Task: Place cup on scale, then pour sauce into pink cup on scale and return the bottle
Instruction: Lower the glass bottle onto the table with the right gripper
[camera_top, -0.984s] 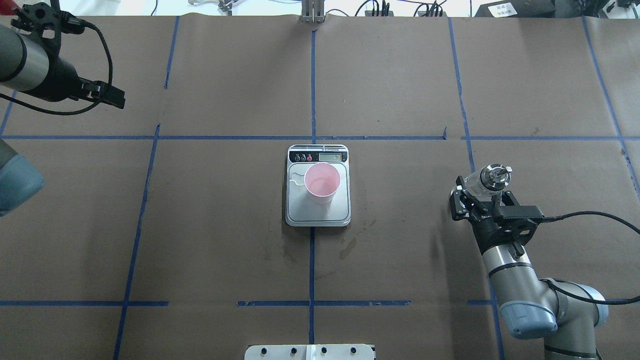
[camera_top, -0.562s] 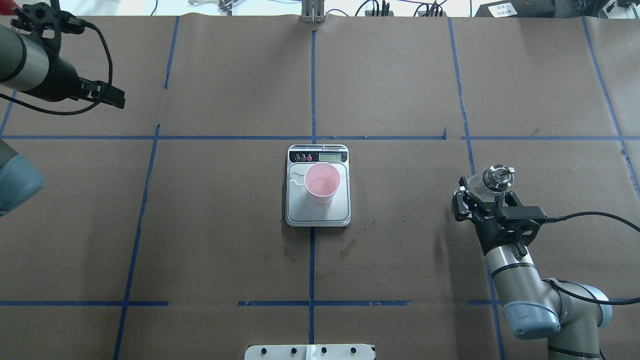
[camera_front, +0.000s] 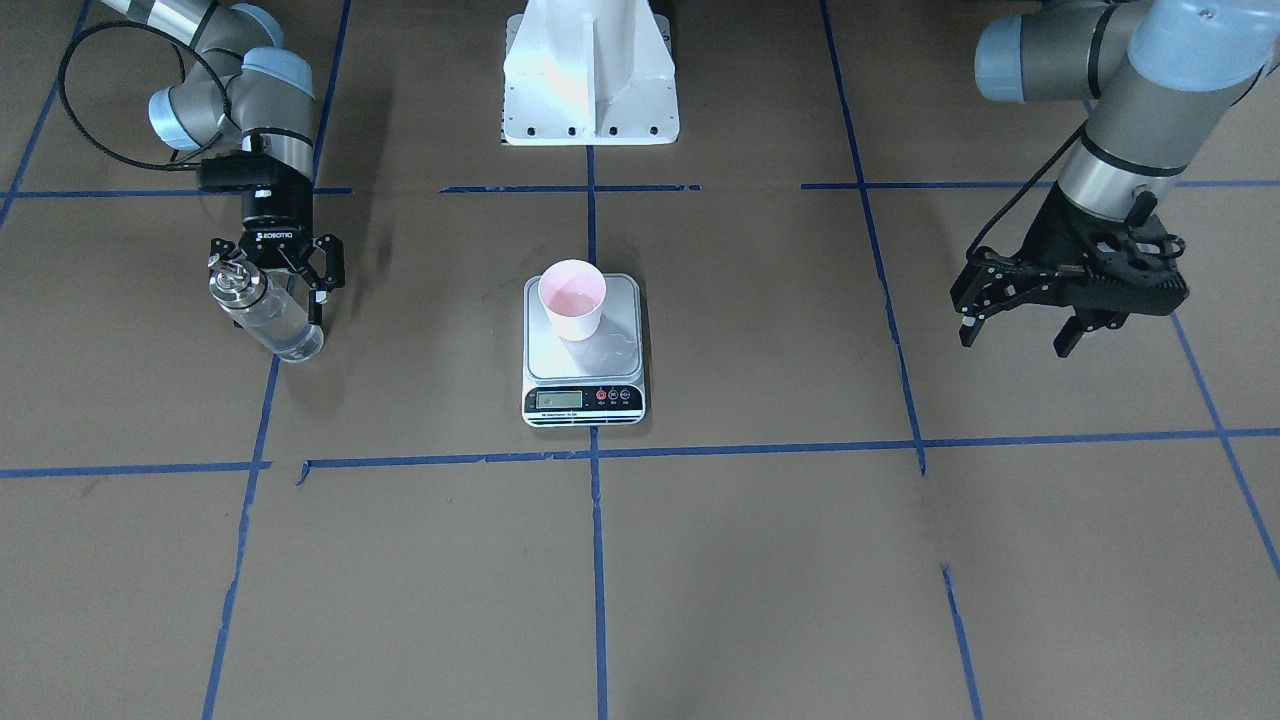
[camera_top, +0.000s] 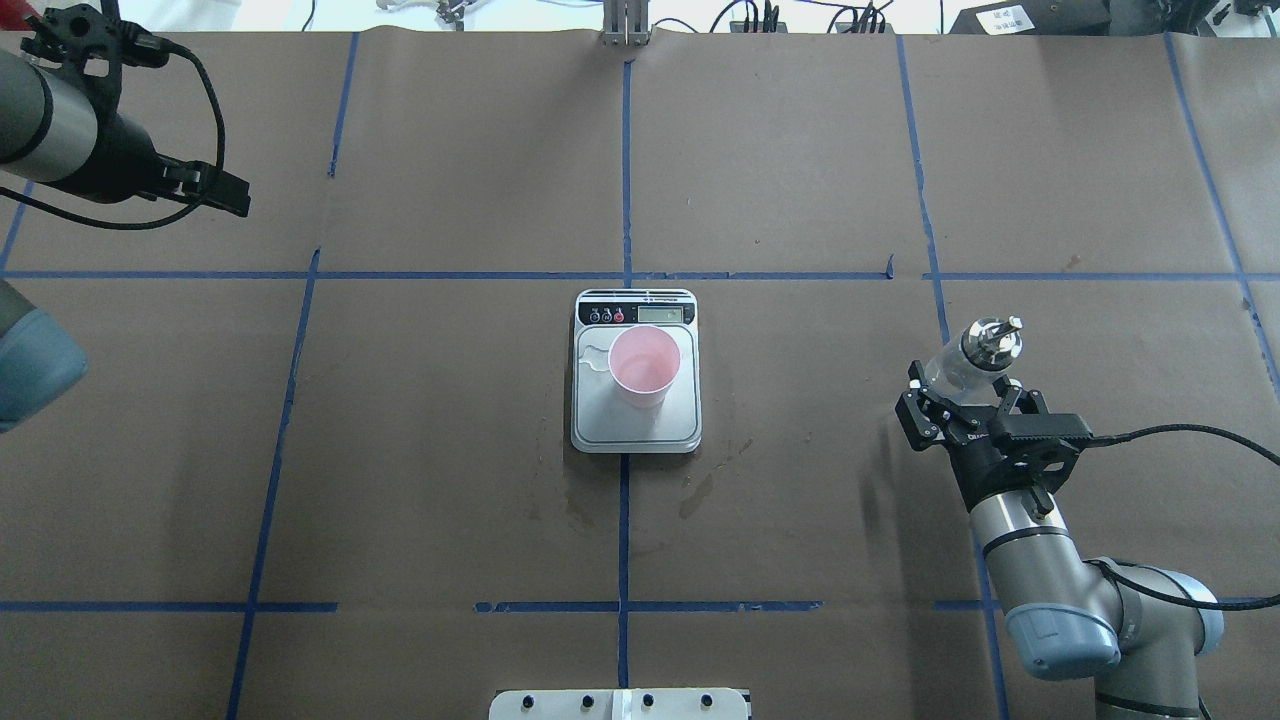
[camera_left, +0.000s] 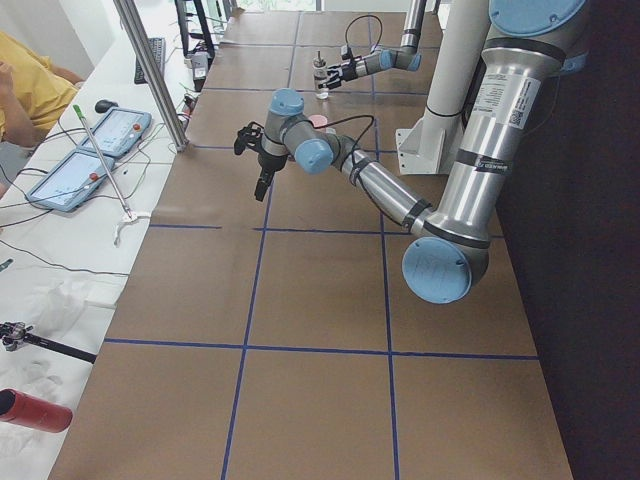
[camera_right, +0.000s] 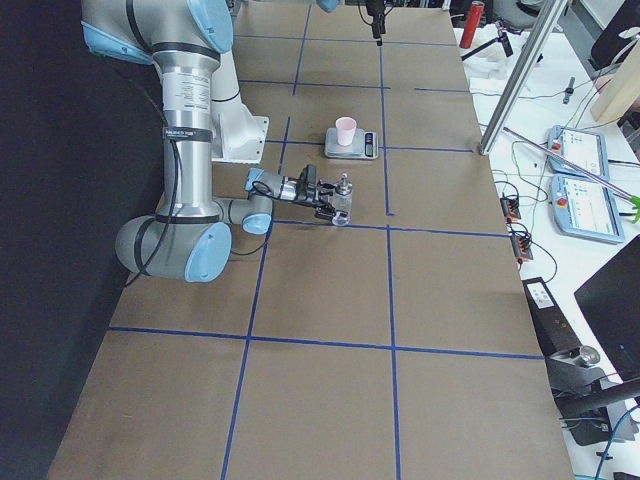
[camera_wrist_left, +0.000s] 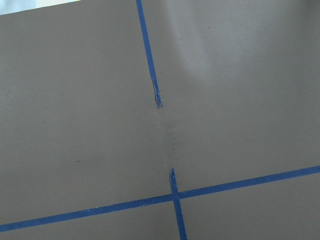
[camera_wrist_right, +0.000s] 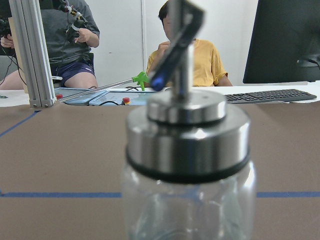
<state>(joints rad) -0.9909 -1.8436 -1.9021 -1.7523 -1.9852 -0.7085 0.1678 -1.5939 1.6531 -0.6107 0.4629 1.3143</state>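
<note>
The pale pink cup stands upright on the scale, which sits at the table's middle; both also show in the front view, cup and scale. The clear glass bottle with its silver spout cap stands on the table at the right, with clear sauce in its lower part. My right gripper is open, low at the table, with its fingers spread on either side of the bottle and apart from it. The bottle fills the right wrist view. My left gripper is open and empty, raised over the table's left side.
A small puddle of clear liquid lies on the scale's platform beside the cup. Dark wet stains mark the brown paper just in front of the scale. Blue tape lines cross the table. The white robot base stands at the near edge.
My right gripper's fingers have spread apart off the bottle, and the bottle now stands on its own. The left arm, cup and scale have not moved.
</note>
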